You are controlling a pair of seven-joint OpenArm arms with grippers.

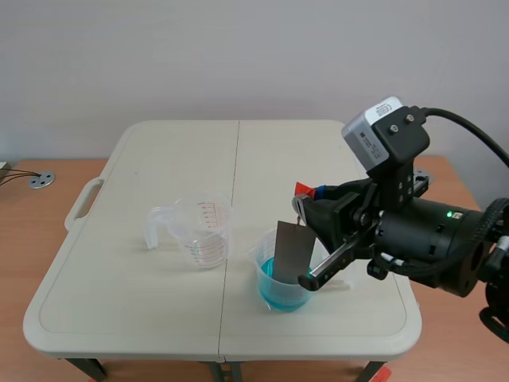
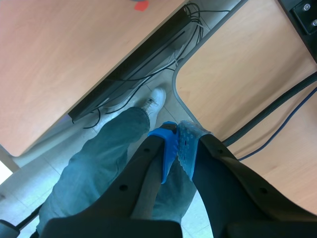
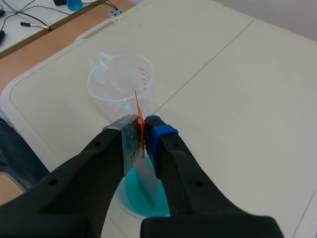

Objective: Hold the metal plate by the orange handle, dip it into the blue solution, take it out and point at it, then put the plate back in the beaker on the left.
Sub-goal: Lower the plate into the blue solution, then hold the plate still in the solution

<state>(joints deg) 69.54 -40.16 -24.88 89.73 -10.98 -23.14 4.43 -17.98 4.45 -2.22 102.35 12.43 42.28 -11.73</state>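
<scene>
A cream folding table [image 1: 119,318] is seen before a pale wall. The right gripper [image 3: 143,134] is clamped on the orange handle [image 3: 139,106] of the metal plate [image 1: 292,251]. The plate is held upright with its lower edge in the blue solution [image 1: 278,296] of the right-hand beaker [image 1: 282,270]. An empty clear beaker [image 1: 208,231] stands near it, not touching. The left gripper [image 2: 177,144] is closed on nothing, pads together, off the table, above a person's trouser leg [image 2: 104,163].

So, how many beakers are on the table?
2. The empty beaker stands left; the blue solution beaker is right of it, with the metal plate in it.
</scene>
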